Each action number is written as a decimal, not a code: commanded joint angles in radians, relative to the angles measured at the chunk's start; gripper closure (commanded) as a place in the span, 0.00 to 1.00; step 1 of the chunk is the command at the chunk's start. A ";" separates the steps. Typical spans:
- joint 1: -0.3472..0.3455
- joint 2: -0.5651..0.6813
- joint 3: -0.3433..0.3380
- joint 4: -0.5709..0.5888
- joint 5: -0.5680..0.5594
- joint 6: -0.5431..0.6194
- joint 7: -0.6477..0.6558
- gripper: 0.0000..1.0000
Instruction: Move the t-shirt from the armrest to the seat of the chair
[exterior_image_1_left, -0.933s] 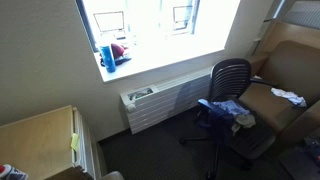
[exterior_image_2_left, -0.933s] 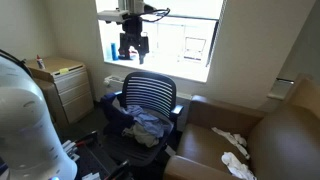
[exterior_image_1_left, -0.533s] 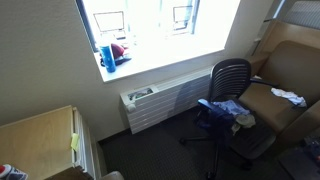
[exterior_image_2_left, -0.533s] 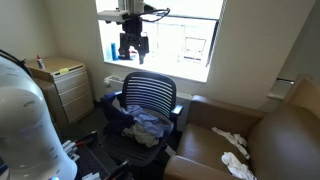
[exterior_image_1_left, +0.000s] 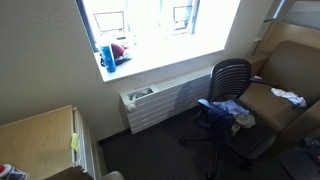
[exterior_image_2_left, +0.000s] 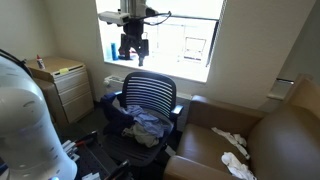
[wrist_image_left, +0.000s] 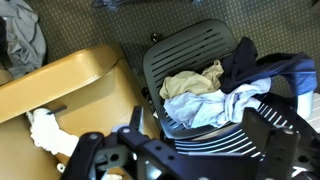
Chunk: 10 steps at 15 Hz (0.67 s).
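Note:
A black mesh office chair (exterior_image_1_left: 232, 72) (exterior_image_2_left: 150, 92) (wrist_image_left: 190, 55) stands by the window. A dark blue t-shirt (wrist_image_left: 245, 62) hangs over its armrest; it also shows in both exterior views (exterior_image_1_left: 212, 110) (exterior_image_2_left: 110, 101). A pale blue-grey garment (wrist_image_left: 205, 102) (exterior_image_2_left: 148, 124) and a tan cloth (wrist_image_left: 195, 80) lie on the seat. My gripper (exterior_image_2_left: 132, 57) hangs high above the chair in front of the window, fingers pointing down, apart and empty. In the wrist view its dark fingers (wrist_image_left: 190, 152) frame the seat from above.
A brown sofa (exterior_image_2_left: 285, 140) (exterior_image_1_left: 292, 65) (wrist_image_left: 60, 80) stands right beside the chair, with white cloths (exterior_image_2_left: 232, 152) (exterior_image_1_left: 288, 97) (wrist_image_left: 45, 130) on it. A radiator (exterior_image_1_left: 160, 100) runs under the window. A wooden cabinet (exterior_image_2_left: 62, 85) (exterior_image_1_left: 40, 135) stands along the wall.

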<state>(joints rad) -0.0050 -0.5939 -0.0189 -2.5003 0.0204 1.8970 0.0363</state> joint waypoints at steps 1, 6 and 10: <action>0.027 0.092 -0.037 -0.121 0.111 0.055 -0.055 0.00; 0.116 0.147 -0.025 -0.351 0.300 0.075 -0.221 0.00; 0.114 0.171 -0.014 -0.355 0.305 0.035 -0.231 0.00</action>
<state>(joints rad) 0.1204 -0.4248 -0.0445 -2.8576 0.3217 1.9347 -0.1909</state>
